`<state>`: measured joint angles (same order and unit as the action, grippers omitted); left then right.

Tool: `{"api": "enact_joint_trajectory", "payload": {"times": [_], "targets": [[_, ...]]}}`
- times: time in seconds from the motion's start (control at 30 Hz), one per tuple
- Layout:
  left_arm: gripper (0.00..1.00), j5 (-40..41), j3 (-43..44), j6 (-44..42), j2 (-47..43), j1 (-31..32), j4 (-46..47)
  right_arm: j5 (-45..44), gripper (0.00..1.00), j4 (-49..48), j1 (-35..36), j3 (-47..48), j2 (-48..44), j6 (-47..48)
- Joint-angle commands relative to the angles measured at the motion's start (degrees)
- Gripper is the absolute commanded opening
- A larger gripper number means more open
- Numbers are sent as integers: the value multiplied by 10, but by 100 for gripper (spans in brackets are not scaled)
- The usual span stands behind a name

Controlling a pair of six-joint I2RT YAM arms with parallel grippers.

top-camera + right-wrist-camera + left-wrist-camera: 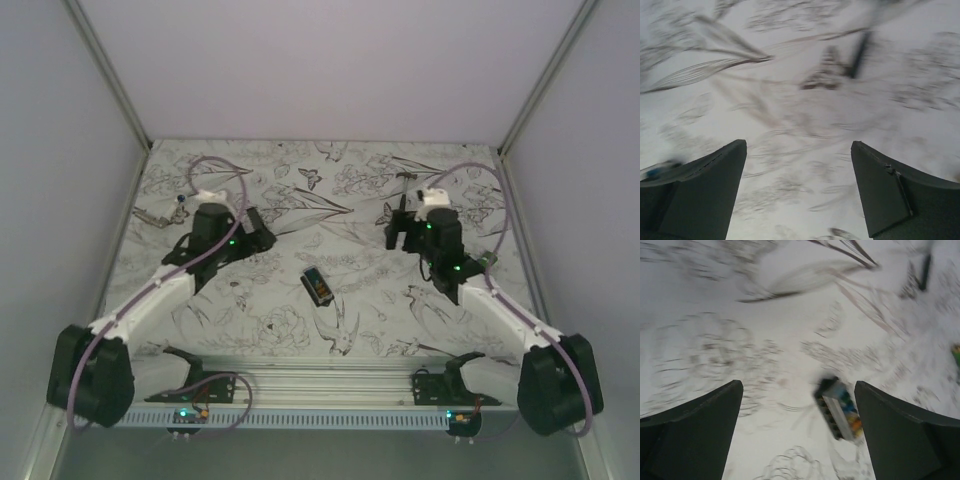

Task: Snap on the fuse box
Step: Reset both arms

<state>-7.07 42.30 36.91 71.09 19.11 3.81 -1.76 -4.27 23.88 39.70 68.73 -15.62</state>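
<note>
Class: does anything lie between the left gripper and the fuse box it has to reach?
Nothing visible does. The fuse box lies clear of other things on the patterned table. In the left wrist view the left gripper is open above it, and only table surface shows between the gripper and the box.

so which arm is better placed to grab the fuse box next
Left, probably: the fuse box lies just ahead of the open left gripper; the right gripper barely has it in view.
</note>
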Motion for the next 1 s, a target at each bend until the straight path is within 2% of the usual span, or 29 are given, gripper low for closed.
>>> {"api": "enact_joint_trajectory", "payload": {"times": [0.0,0.1,0.17,0.23,0.3,0.4,0.5,0.53,0.57,0.67,0.7,0.77,0.8,0.87,0.97], "targets": [[99,115,-59,-49,-69,-62,-40,-151,93,-56,-62,-67,-53,48],[99,187,-93,-83,-102,-98,-38,-182,95,-154,-105,-126,-76,65],[99,230,-113,-108,-110,-121,-24,-212,96,-257,-116,-174,-72,89],[99,261,-131,-129,-107,-144,0,-233,97,-356,-123,-211,-48,106],[99,270,-140,-154,-96,-166,32,-234,98,-414,-129,-221,-5,113],[99,290,-171,-226,-72,-174,137,-228,100,-473,-130,-223,64,144],[99,270,-206,-280,-28,-177,255,-219,99,-625,-131,-262,133,158],[99,259,-206,-291,-8,-177,274,-218,99,-638,-132,-271,143,159],[99,246,-201,-302,20,-177,286,-205,99,-604,-138,-266,130,152],[100,188,-180,-319,77,-179,310,-160,99,-695,-168,-301,156,131],[100,169,-187,-323,95,-179,346,-155,99,-711,-171,-301,172,132],[100,130,-192,-341,140,-178,395,-121,99,-658,-172,-279,169,140],[100,117,-196,-347,139,-178,398,-110,99,-652,-173,-272,172,148],[100,98,-220,-360,150,-176,461,-90,99,-630,-182,-262,172,142],[100,112,-218,-359,152,-172,462,-60,99,-601,-203,-247,172,128]]}}
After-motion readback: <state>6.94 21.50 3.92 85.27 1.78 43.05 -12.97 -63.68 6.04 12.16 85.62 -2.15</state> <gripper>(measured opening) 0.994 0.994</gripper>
